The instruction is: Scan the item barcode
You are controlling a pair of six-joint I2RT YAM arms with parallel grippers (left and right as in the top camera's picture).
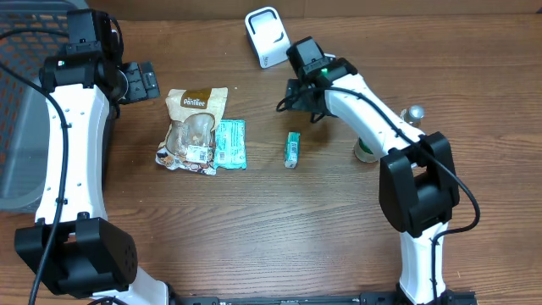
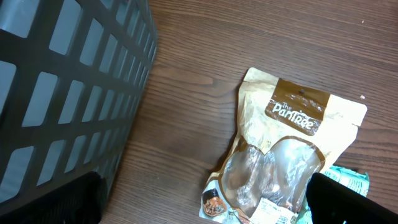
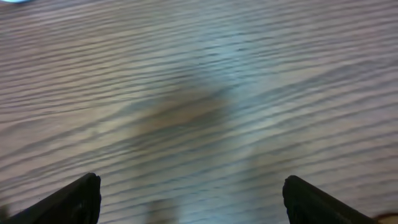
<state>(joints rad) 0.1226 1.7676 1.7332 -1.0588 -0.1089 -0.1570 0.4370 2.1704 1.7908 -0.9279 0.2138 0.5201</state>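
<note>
The green pack (image 1: pixel 292 150) lies flat on the surface (image 1: pixel 339 229), long axis pointing toward the robot, nearest the right hand (image 1: pixel 298 100), which hangs empty, fingers apart; the left hand (image 1: pixel 148 81), also apart, hovers beside the pouch (image 1: pixel 196 117).

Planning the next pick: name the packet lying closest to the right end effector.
The small green pack, alone mid-table by the right end effector. The Pantree pouch and teal packet lie together, farther away.

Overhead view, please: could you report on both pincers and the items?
Left pincer open, empty, near Pantree pouch. Right pincer open, empty, over bare table. Green pack untouched, nothing blocking it.
</note>
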